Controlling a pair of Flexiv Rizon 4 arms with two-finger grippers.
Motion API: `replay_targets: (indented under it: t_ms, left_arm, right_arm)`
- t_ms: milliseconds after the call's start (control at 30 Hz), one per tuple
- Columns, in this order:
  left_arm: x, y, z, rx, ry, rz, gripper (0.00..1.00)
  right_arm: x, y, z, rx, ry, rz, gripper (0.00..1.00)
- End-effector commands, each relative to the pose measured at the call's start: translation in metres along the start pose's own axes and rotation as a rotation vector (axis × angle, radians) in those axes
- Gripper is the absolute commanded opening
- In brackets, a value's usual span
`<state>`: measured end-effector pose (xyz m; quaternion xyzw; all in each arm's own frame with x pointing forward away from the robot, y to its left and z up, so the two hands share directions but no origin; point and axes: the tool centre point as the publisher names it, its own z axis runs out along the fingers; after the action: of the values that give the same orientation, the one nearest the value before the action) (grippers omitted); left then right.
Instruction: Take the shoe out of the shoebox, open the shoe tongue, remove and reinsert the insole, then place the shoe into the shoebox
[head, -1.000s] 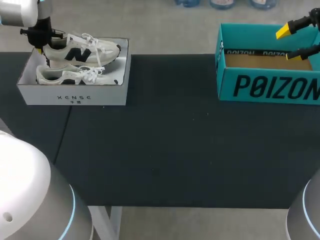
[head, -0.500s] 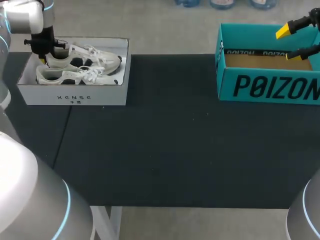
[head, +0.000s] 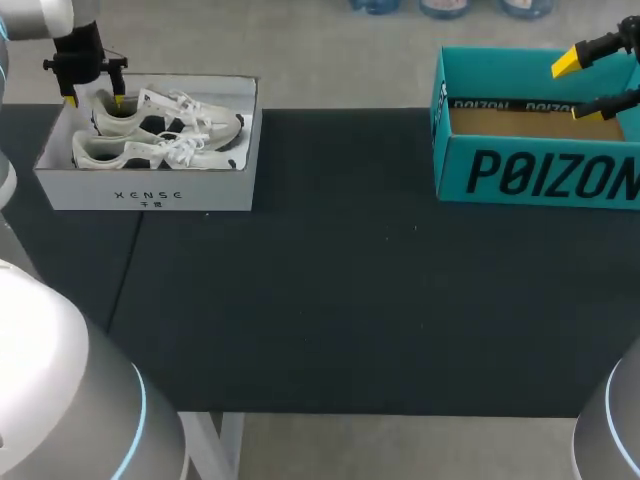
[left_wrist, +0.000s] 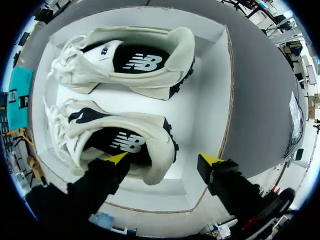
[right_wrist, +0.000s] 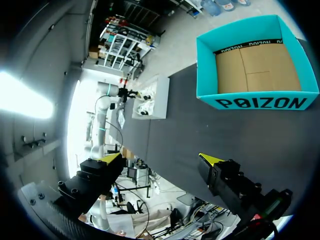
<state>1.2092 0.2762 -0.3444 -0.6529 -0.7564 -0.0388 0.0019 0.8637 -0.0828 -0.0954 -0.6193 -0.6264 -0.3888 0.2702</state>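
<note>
Left end effector (left_wrist: 164, 160), fingers apart, straddles the heel of the shoe (left_wrist: 125, 145) in the white shoebox (left_wrist: 210, 100), seemingly poised to grip; right end effector (right_wrist: 160, 158) hangs spread.

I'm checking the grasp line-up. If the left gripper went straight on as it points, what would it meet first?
Probably the heel of the shoe below it. The left gripper straddles that heel, one finger over the opening, the other over the white shoebox floor. Depth is unclear.
</note>
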Motion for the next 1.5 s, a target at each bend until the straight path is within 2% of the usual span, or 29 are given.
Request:
replay_targets:
  t_ms: [33, 200, 367, 500, 600, 767, 967, 1233, 1333, 1500]
  left_arm:
    - [-0.005, -0.051, -0.044, -0.044, -0.002, 0.025, 1.00]
    - [-0.011, -0.079, -0.052, -0.062, -0.021, 0.087, 1.00]
    - [-0.003, -0.109, -0.051, -0.087, -0.054, 0.137, 1.00]
    - [0.002, -0.130, -0.045, -0.104, -0.032, 0.182, 1.00]
    - [0.006, -0.139, -0.036, -0.094, -0.035, 0.199, 1.00]
    - [0.005, -0.146, -0.018, -0.084, -0.030, 0.213, 1.00]
    - [0.011, -0.146, -0.002, -0.085, -0.043, 0.128, 0.83]
    - [0.014, -0.140, -0.002, -0.093, -0.042, 0.133, 0.85]
    - [0.017, -0.134, -0.003, -0.087, -0.028, 0.158, 0.91]
    - [0.020, -0.123, 0.004, -0.069, 0.004, 0.155, 0.84]
  right_arm:
    - [0.000, -0.001, 0.000, -0.002, -0.002, 0.001, 1.00]
    - [0.000, -0.001, 0.000, -0.002, -0.002, 0.001, 1.00]
    - [0.000, -0.001, 0.000, -0.002, -0.002, 0.001, 1.00]
    - [0.000, -0.001, 0.000, -0.002, -0.002, 0.001, 1.00]
    - [0.000, -0.001, 0.000, -0.002, -0.002, 0.001, 1.00]
    - [0.000, -0.001, 0.000, -0.002, -0.002, 0.001, 1.00]
    - [0.000, -0.001, 0.000, -0.002, -0.002, 0.001, 1.00]
    - [0.000, -0.001, 0.000, -0.002, -0.002, 0.001, 1.00]
    - [0.000, -0.001, 0.000, -0.002, -0.002, 0.001, 1.00]
    - [0.000, -0.001, 0.000, -0.002, -0.002, 0.001, 1.00]
